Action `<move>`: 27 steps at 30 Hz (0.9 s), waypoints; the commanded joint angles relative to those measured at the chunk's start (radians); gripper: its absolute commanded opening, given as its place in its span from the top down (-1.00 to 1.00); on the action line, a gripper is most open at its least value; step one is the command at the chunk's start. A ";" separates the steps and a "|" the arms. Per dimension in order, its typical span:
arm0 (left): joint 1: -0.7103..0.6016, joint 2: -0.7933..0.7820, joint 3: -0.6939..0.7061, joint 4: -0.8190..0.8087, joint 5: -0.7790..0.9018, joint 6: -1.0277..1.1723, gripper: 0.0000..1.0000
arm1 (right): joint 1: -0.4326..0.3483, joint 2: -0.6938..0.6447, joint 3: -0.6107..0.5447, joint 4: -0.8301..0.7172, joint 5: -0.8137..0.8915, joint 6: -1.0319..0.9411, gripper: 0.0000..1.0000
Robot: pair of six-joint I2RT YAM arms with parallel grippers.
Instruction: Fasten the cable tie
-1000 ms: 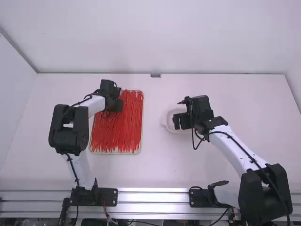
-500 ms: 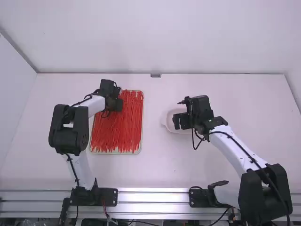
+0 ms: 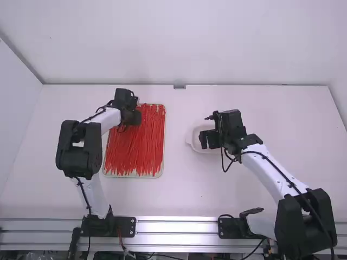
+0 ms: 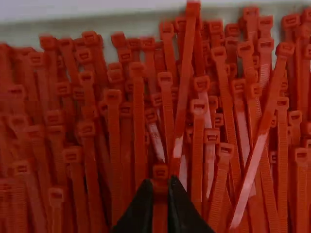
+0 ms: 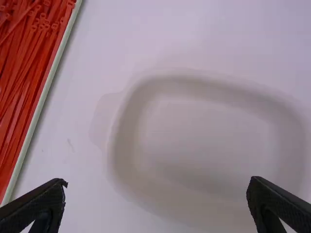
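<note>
Now, count what is on the surface: you have one tray, one white dish and two end effectors. Red ties fill the tray in a heap too dense to count. Each is a thin strip with a small square head; most lie lengthwise and a few cross at a slant. Your left end effector sits over the tray's far left corner, its fingers pinching one tie just below its head. You cannot tell whether that tie is lifted off the heap. The dish stands just right of the tray, not touching it. Your right end effector hangs above the dish with its fingers spread wide.
</note>
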 commanded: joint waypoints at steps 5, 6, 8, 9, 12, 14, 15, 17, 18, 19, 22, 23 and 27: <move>0.001 -0.084 0.170 -0.056 -0.052 -0.008 0.90 | -0.003 0.003 0.035 0.002 -0.005 0.003 -1.00; 0.001 -0.084 0.195 -0.066 -0.052 -0.008 0.91 | -0.002 0.003 0.035 0.004 -0.005 0.003 -1.00; 0.002 -0.088 0.272 -0.105 -0.052 -0.014 0.94 | -0.002 0.003 0.035 0.010 -0.005 0.002 -1.00; 0.001 -0.089 0.288 -0.114 -0.052 -0.014 0.95 | -0.002 0.003 0.035 0.012 -0.005 0.002 -1.00; 0.001 -0.103 0.375 -0.175 -0.052 -0.017 0.93 | -0.003 0.003 0.035 0.017 -0.005 0.001 -1.00; 0.001 -0.118 0.425 -0.213 -0.054 -0.035 0.96 | -0.003 0.003 0.035 0.019 -0.005 -0.001 -1.00; 0.001 -0.129 0.444 -0.229 -0.055 -0.037 0.96 | -0.003 0.003 0.035 0.020 -0.005 -0.001 -0.99; 0.001 -0.153 0.468 -0.250 -0.055 -0.037 0.96 | -0.003 0.003 0.035 0.023 -0.005 -0.001 -0.99; 0.001 -0.176 0.480 -0.260 -0.055 -0.041 0.96 | -0.002 0.003 0.035 0.025 -0.004 -0.001 -0.99; 0.001 -0.202 0.483 -0.261 -0.055 -0.040 0.96 | -0.003 0.003 0.035 0.027 -0.004 -0.001 -0.99; 0.001 -0.273 0.480 -0.265 -0.054 -0.040 0.96 | -0.002 0.003 0.035 0.034 -0.005 -0.001 -1.00; 0.001 -0.292 0.480 -0.270 -0.055 -0.040 0.96 | -0.003 0.003 0.035 0.036 -0.005 -0.001 -1.00; 0.001 -0.397 0.478 -0.307 -0.055 -0.036 0.96 | -0.003 0.003 0.035 0.046 -0.005 -0.001 -1.00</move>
